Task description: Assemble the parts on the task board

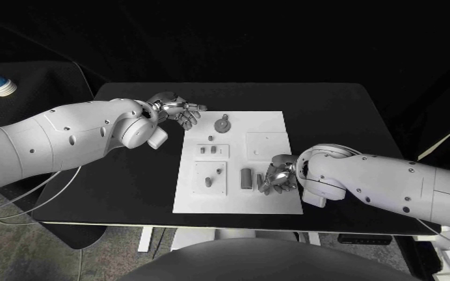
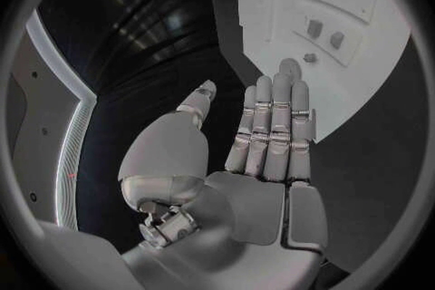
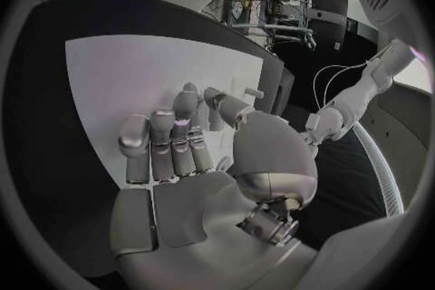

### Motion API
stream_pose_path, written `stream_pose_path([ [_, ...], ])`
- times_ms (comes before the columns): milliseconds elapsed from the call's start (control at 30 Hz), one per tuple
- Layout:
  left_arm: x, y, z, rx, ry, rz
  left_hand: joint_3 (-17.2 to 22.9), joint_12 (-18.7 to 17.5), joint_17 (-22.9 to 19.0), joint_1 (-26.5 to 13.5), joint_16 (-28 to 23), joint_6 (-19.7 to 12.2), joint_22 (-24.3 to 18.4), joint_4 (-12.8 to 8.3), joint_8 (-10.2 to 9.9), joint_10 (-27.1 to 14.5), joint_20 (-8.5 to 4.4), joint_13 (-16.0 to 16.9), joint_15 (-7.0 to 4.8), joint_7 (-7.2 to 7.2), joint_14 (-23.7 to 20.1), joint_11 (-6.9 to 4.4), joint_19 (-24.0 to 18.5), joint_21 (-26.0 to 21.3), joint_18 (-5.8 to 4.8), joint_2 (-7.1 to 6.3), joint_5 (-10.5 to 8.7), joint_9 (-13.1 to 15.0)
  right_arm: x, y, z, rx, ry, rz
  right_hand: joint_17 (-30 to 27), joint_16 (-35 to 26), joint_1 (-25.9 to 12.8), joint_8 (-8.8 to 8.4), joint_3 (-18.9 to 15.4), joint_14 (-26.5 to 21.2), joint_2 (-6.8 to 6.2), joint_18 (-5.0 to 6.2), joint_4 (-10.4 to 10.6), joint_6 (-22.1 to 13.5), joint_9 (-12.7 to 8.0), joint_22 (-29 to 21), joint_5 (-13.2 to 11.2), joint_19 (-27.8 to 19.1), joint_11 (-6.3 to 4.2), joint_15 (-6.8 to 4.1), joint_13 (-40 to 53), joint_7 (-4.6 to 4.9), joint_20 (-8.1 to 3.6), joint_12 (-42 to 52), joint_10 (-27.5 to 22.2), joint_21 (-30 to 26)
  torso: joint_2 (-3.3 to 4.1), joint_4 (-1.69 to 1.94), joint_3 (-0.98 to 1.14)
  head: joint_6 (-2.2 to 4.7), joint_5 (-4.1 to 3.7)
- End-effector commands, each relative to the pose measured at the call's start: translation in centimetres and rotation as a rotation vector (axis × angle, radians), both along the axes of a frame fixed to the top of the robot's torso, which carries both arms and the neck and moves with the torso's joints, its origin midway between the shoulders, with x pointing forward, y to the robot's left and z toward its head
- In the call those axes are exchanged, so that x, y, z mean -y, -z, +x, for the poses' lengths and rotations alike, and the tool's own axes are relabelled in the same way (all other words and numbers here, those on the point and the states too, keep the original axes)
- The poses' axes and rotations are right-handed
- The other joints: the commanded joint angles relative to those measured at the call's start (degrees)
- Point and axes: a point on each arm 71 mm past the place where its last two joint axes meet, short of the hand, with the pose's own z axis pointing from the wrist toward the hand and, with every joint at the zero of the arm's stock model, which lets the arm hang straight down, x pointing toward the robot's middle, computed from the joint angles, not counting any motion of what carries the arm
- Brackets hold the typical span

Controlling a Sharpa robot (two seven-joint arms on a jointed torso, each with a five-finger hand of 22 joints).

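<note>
Left hand (image 1: 178, 112) raised, fingers straight and empty, right hand (image 1: 279, 175) also raised, fingers curled

Left hand (image 1: 178, 110) hovers open beside the task board (image 1: 272, 200); right hand (image 1: 278, 175) hovers over its near right part

white task board (image 1: 272, 125); grey parts (image 1: 246, 178); black table (image 1: 140, 183); silver hands, left (image 1: 176, 111), right (image 1: 279, 175)

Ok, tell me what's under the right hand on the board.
The right hand hovers over the near right part of the white board, beside a dark upright part. A small piece may sit at its fingertips, but the fingers cover that spot, so I cannot confirm it.
</note>
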Motion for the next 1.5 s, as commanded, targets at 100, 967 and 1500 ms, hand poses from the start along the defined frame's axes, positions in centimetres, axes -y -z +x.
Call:
stream_pose_path([
  [100,0.2,-0.1,-0.1,-0.004,0.017,-0.004,0.4,-0.3,0.1,0.5,-0.3,-0.4,0.0,-0.1,0.2,-0.4,0.0,0.1,-0.07,-0.07,-0.4,-0.05,-0.3,-0.2,1.1,-0.17,-0.18,-0.1,0.1,0.2,0.2,0.006,-0.013,-0.005,0.1,0.1,0.6,0.35,0.3,0.3,0.18,5.08,-0.1,0.4,0.1,0.1,-0.2,0.2,-0.12,-0.16,0.0,0.02,-0.4,0.3,0.4,7.4,0.0,0.04,-0.03,0.0,0.04],
  [967,0.3,-0.1,-0.1,-0.005,0.019,-0.003,0.5,-0.2,0.1,0.5,-0.3,-0.4,0.0,-0.1,0.3,-0.5,0.0,0.1,-0.07,-0.06,-0.4,-0.05,-0.3,-0.2,1.1,-0.14,-0.17,-0.1,-0.2,0.6,1.1,0.046,-0.012,-0.037,0.1,0.2,1.9,0.63,1.1,0.7,2.13,5.08,0.3,0.8,0.4,0.2,-0.1,0.5,-0.22,-0.27,0.0,-0.05,-0.53,0.5,0.9,7.5,-0.03,-0.01,-0.01,0.0,0.1],
  [1500,0.3,0.0,-0.1,-0.007,0.019,-0.002,0.6,-0.2,0.1,0.6,-0.3,-0.4,0.1,-0.1,0.3,-0.5,-0.01,0.1,-0.07,-0.06,-0.5,-0.05,-0.3,-0.2,1.1,-0.12,-0.17,-0.1,-0.2,1.7,1.3,0.043,-0.009,-0.058,0.2,0.3,5.7,1.31,2.8,1.6,4.92,5.08,-0.4,1.9,1.0,0.8,0.3,0.9,-0.69,-0.71,0.0,-0.38,-0.8,0.9,2.1,7.9,-0.02,0.03,-0.02,0.0,0.17],
])
